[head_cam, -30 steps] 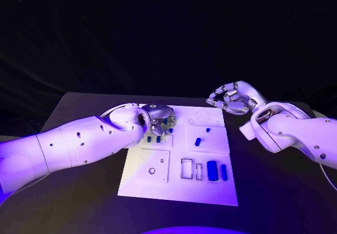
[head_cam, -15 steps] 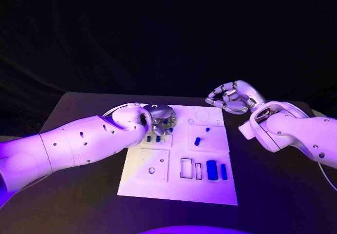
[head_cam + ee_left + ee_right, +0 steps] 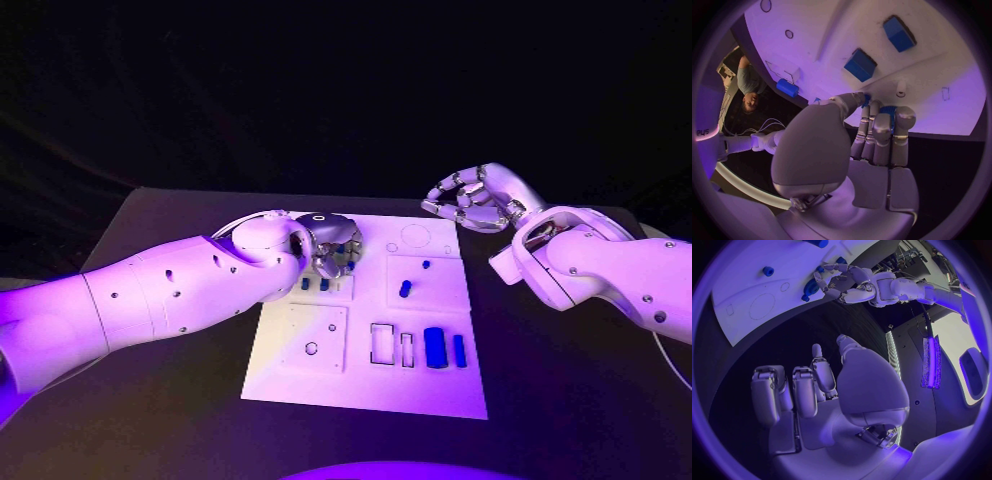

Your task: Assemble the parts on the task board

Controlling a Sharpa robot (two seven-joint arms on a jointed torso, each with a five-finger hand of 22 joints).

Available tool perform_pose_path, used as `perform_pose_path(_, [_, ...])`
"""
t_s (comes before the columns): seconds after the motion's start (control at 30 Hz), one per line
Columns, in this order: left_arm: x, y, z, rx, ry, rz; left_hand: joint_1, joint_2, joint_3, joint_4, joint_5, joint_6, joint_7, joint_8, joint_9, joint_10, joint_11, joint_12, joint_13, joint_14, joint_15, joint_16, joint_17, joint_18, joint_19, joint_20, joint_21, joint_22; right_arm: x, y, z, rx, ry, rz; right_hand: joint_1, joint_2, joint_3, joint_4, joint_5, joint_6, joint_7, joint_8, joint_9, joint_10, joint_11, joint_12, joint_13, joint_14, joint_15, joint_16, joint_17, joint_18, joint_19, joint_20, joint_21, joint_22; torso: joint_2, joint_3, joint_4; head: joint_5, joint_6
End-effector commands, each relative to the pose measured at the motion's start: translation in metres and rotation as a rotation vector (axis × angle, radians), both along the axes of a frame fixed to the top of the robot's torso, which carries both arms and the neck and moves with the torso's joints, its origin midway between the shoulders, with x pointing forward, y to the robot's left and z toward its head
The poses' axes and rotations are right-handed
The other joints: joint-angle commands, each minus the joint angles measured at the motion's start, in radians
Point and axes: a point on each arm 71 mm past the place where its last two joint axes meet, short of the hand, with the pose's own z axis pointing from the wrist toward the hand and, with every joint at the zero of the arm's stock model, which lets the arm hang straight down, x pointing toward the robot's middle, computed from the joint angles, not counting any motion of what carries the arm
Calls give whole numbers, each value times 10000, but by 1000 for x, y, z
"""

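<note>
The board point(image 3: 368, 375) lies mid-table, and the left hand point(image 3: 329, 246) is down over its far-left part, fingers point(image 3: 881, 131) curled together around something blue at their tips, which I take to be a part point(image 3: 887, 111) pinched there; how firmly it is held cannot be told. Just beside that hand, toward the robot, two small blue parts point(image 3: 313, 284) sit in the board. More blue parts lie further along: a peg point(image 3: 405, 290) near the board's middle and a pair of bars point(image 3: 444, 350) near its near-right corner, beside two open slots point(image 3: 382, 344). The right hand point(image 3: 476, 202) hovers off the board's far-right corner, well above the table, fingers loosely curled and apart, holding nothing. The step in hand looks like seating the pinched part into a socket on the far-left of the board. To do it well, the part should be kept upright and lined up over its socket before pressing, lowered straight without dragging against the two neighbouring parts, and released only once it sits flush. The right hand could steady the board's far edge if it tends to slide.
</note>
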Motion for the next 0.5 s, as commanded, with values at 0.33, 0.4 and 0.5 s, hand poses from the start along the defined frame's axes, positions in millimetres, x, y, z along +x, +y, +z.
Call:
perform_pose_path(0.33, [-2,-3,-6,217,379,-144,194,258,314,-129,-77,635,-109,-247,-36,678,-155,-433,-366,155,-158,245,-33,-118,120,-161,236,233,-1,1,0,-56,19,142,-42,42,-22,-39,45,-40,-18,71,13,-15,4,-14,105,778,-53,-48,1427,141,552,-103,-54,2122,4,1,4,-12,-15])
perform_pose_path(0.4, [-2,-3,-6,217,377,-126,211,311,345,-162,-87,779,-109,-271,-31,859,-174,-502,-417,241,-159,318,57,-145,216,-178,321,351,-1,1,0,-57,17,142,-42,42,-22,-39,45,-40,-18,71,13,-15,4,-14,105,778,-53,-48,1427,141,552,-103,-54,2122,4,1,4,-12,-15])
perform_pose_path(0.5, [-1,-2,-6,198,373,-88,253,386,437,-301,-108,1093,-76,-420,-38,1310,-174,-804,-580,487,-152,504,269,-184,356,-201,477,546,-1,1,0,-58,11,142,-42,42,-22,-39,45,-40,-18,71,13,-15,4,-14,105,778,-53,-48,1427,141,552,-103,-54,2122,9,3,-1,-14,-12])
